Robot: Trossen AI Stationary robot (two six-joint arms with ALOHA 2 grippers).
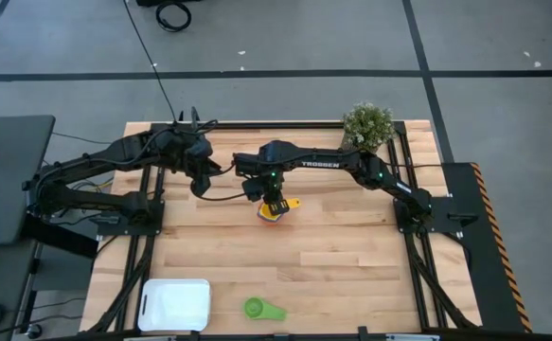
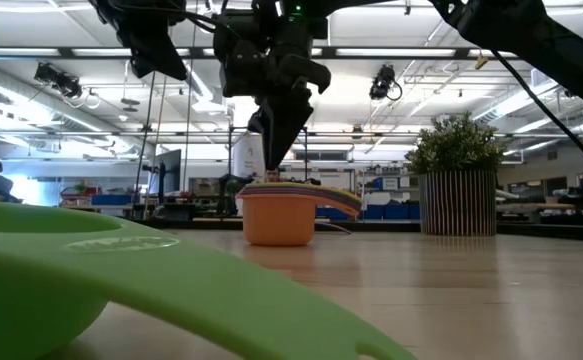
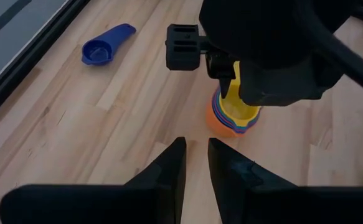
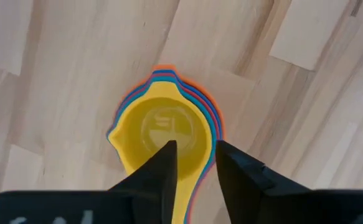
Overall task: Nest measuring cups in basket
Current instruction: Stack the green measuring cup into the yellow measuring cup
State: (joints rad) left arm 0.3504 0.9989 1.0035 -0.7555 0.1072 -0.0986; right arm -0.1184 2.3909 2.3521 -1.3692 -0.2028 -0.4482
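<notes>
One nested stack of measuring cups (image 1: 272, 214), yellow cup (image 4: 162, 132) on top, sits mid-surface; one green cup (image 1: 261, 308) lies beside the basket (image 1: 174, 304). Only the left wrist view shows a loose blue cup (image 3: 105, 45). Right gripper (image 4: 193, 163), slightly parted, hovers above the yellow cup. Left gripper (image 3: 195, 165) hovers nearby, nearly together, empty.

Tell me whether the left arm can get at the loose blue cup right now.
Probably yes. The blue cup lies alone on bare wood with nothing on or beside it. The left gripper holds nothing; the right gripper is busy over the cup stack.
</notes>
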